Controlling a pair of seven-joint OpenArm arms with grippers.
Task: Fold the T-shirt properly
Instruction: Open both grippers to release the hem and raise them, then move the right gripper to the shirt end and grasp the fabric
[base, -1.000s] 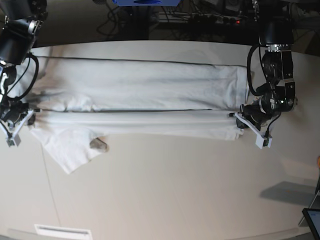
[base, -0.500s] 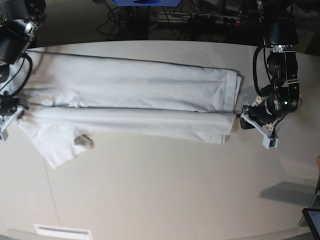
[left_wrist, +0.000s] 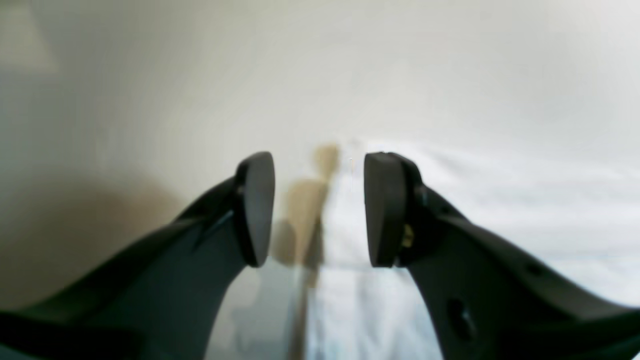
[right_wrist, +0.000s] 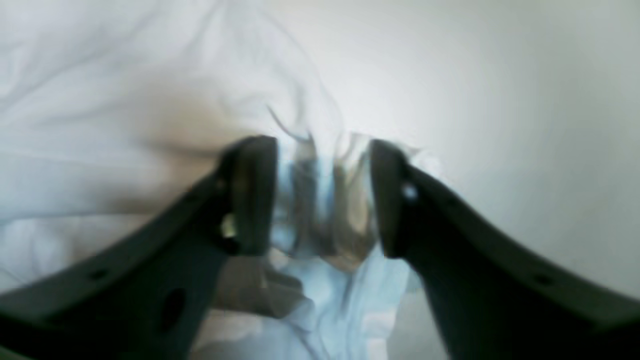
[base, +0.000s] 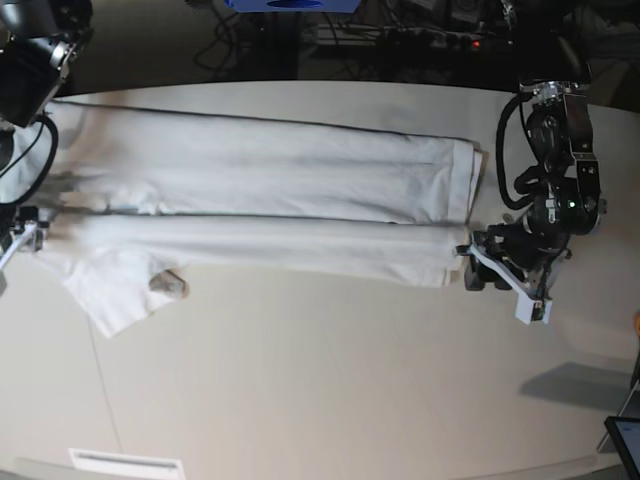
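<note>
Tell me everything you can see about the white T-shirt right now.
The T-shirt is plain white, soft, lightly wrinkled cloth, lying flat on the table as a long folded band running side to side. One short sleeve sticks out toward the camera. The left tool sits open at one end; the right tool has bunched cloth between its fingers.

Right gripper (base: 8, 250) cut by base view's left edge; T-shirt (right_wrist: 320, 235) bunch between its pads blurred.
</note>
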